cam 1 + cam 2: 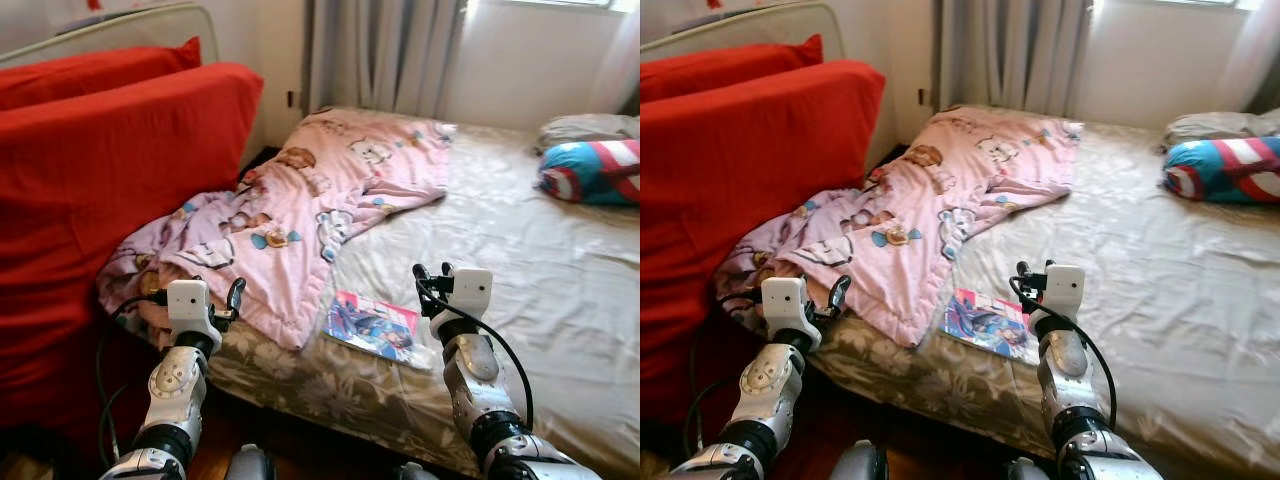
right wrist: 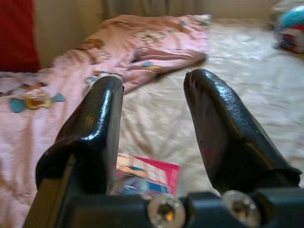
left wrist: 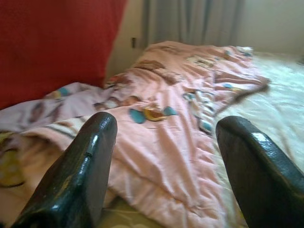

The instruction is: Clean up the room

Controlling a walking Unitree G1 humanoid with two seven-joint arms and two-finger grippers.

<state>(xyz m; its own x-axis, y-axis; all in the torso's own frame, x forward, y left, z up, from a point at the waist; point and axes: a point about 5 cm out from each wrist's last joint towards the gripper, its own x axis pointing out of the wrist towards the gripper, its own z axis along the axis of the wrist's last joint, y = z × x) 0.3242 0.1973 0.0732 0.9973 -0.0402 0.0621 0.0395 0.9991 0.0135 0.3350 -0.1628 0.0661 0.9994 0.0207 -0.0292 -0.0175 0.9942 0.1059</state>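
Left eye view gives us the bed (image 1: 520, 260) first, its beige sheet running wide ahead of us, with a red sofa (image 1: 110, 190) pressed against its near left corner. Next in size, a pink blanket (image 1: 330, 190) with cartoon prints lies rumpled across the left side of the bed, its lower edge spilling over the mattress edge toward the sofa. At the far right sits a blue, red and white pillow (image 1: 595, 170). Smaller, a magazine (image 1: 372, 326) rests flat on the sheet just beside the blanket's hem, near the bed's front edge. Our left end effector (image 1: 233, 297) hovers by the hanging blanket with fingers apart and empty; our right end effector (image 1: 432, 272) hangs just beside the magazine, fingers also apart, holding nothing. We judge the magazine the likely first pick. Lying flat on soft bedding, it may be pushed into the sheet rather than gripped, or fingers could pinch sheet or blanket hem along with it and drag fabric off the bed.
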